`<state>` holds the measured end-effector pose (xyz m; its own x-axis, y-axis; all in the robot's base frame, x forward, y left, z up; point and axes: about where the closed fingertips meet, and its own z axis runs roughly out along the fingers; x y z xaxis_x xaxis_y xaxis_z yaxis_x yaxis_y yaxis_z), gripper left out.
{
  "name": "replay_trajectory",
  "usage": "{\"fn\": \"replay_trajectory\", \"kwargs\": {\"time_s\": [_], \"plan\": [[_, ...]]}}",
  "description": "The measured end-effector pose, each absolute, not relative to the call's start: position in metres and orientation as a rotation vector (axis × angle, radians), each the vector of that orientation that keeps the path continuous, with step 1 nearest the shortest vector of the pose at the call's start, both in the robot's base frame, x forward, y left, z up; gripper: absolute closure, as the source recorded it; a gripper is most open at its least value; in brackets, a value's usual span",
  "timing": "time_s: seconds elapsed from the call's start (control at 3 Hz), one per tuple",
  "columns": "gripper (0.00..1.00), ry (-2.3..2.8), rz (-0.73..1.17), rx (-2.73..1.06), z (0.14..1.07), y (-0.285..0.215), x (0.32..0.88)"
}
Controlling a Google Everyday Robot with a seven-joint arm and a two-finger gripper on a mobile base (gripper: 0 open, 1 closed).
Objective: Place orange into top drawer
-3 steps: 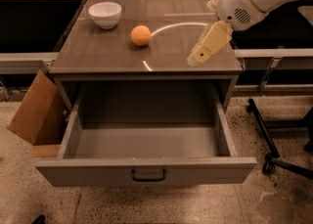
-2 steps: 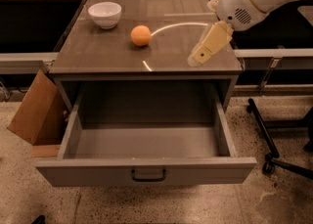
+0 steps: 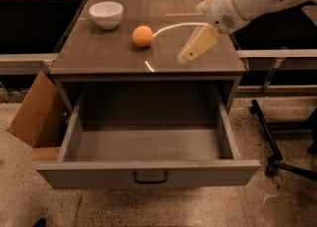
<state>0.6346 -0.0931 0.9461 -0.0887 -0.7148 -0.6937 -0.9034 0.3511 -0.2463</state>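
The orange [image 3: 142,36] sits on the brown cabinet top [image 3: 99,55], near its middle. The top drawer [image 3: 148,171] is pulled wide open below, its grey inside bare, its dark handle at the front centre. My gripper [image 3: 190,51] hangs from the white arm on the right, over the right part of the cabinet top, about a hand's width right of the orange and slightly nearer the front. It holds nothing.
A white bowl [image 3: 106,14] stands at the back left of the cabinet top. A cardboard box [image 3: 32,114] leans against the cabinet's left side. A black chair base [image 3: 277,146] lies on the floor at the right.
The gripper has moved a little left and down toward the cabinet top, closer to the orange. The orange, bowl and drawer have not moved.
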Motion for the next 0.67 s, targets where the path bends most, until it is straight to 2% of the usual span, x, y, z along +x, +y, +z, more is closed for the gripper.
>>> {"fn": "replay_trajectory", "kwargs": {"time_s": [0.33,0.67], "plan": [[0.0,1.823,0.393,-1.376,0.92,-0.076,0.676],[0.0,1.857,0.392,-1.327,0.896,-0.057,0.71]]}}
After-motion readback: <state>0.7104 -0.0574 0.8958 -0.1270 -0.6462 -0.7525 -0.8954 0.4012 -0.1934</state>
